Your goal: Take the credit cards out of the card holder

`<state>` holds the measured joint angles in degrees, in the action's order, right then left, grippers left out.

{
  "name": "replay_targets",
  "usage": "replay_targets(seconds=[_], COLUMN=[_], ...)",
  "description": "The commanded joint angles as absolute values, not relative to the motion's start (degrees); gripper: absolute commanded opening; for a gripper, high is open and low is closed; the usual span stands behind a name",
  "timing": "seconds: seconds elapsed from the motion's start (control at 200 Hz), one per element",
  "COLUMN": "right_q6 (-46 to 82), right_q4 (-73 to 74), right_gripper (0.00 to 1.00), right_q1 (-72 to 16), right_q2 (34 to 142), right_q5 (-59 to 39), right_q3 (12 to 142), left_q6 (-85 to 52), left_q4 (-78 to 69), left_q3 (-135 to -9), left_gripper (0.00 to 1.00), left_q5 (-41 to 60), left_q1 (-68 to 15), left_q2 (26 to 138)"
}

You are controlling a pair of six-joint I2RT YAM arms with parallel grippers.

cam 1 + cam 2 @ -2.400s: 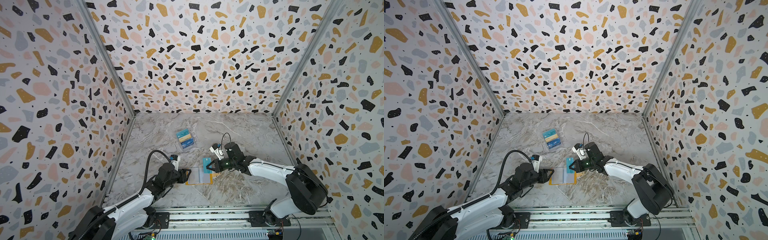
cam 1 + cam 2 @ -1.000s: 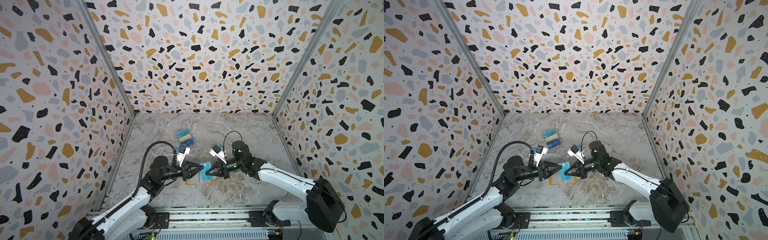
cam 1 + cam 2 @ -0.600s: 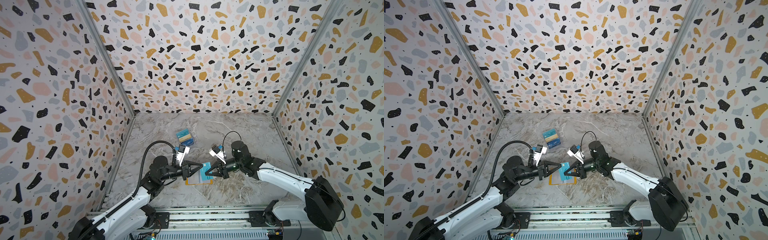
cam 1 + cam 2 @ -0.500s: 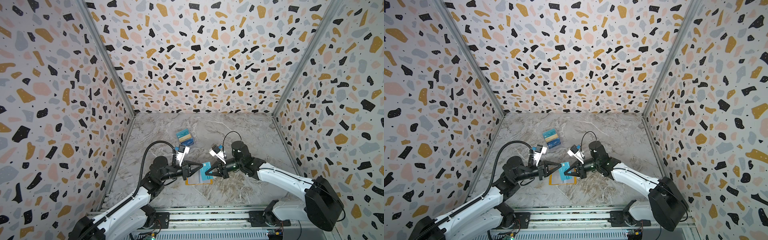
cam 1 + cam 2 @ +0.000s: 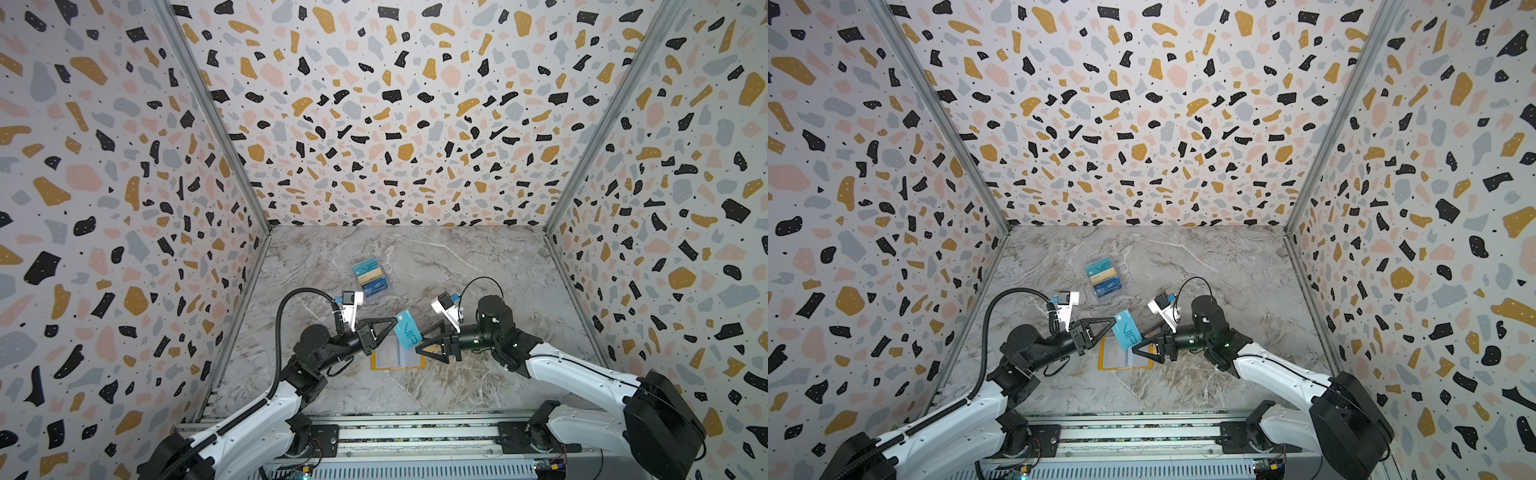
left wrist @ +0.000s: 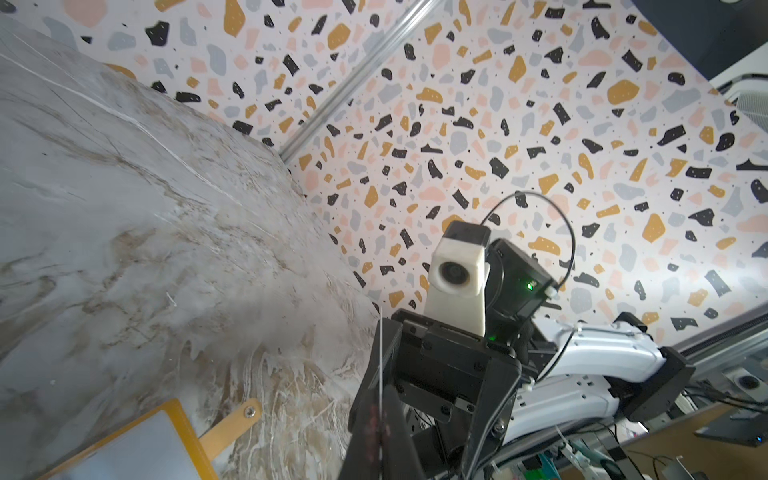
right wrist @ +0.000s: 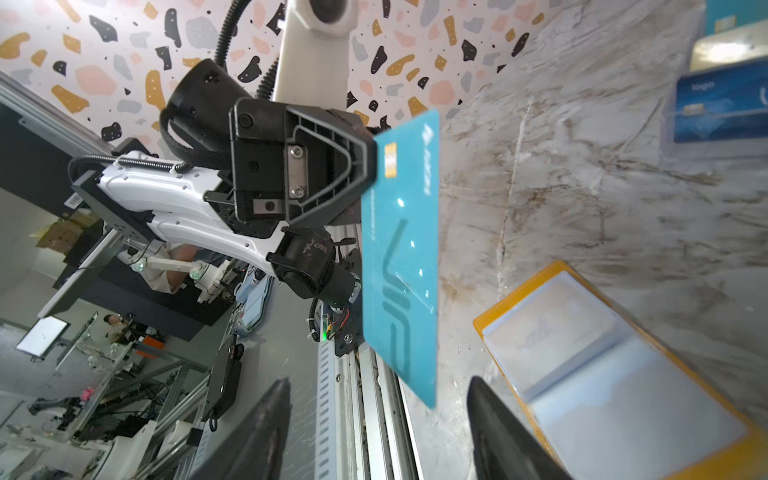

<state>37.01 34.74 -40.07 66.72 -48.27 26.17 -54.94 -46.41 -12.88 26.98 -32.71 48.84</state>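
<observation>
The left fingers [image 7: 361, 166] are clenched on the chip end of the thin teal plastic "VIP" card [image 5: 406, 333], hanging at lower centre in both top views above the open mustard-yellow leather-like card holder [image 5: 395, 360] on the marble table [image 5: 457, 266]. The right fingers [image 7: 494, 419] stand spread, released, either side of its free end. Pinched so narrowly, I reckon the card could swivel or drop if brushed.
</observation>
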Motion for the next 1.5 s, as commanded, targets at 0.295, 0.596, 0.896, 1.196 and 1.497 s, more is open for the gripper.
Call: replay_targets(seconds=[0.295,0.596,0.896,1.196,1.497], right_q6=[52.4,53.6,53.8,55.0,56.9], right_q4=[59.2,62.2,62.8,65.7,71.2], right_gripper=[0.61,0.49,0.41,0.35,0.24], right_q1=[-45.6,-46.0,-47.7,-49.2,-50.1], right_q2=[65.7,65.7,69.0,74.0,77.1], right_q5=[-29.5,-26.4,-26.5,-28.6,-31.0], right_q3=[23.2,24.6,28.1,32.1,32.6], left_q6=[-61.4,-64.6,-65.5,-66.2,-66.4], left_q4=[-64.2,-70.5,-72.3,-74.0,-74.3], left_q3=[-10.4,-7.3,-6.9,-6.8,-6.7], left_gripper=[0.00,0.00,0.00,0.00,0.00], left_q5=[15.8,13.1,12.0,11.8,12.1], left_q1=[-32.9,-32.9,-32.9,-32.8,-32.9], left_q2=[46.2,45.3,45.1,45.5,46.2])
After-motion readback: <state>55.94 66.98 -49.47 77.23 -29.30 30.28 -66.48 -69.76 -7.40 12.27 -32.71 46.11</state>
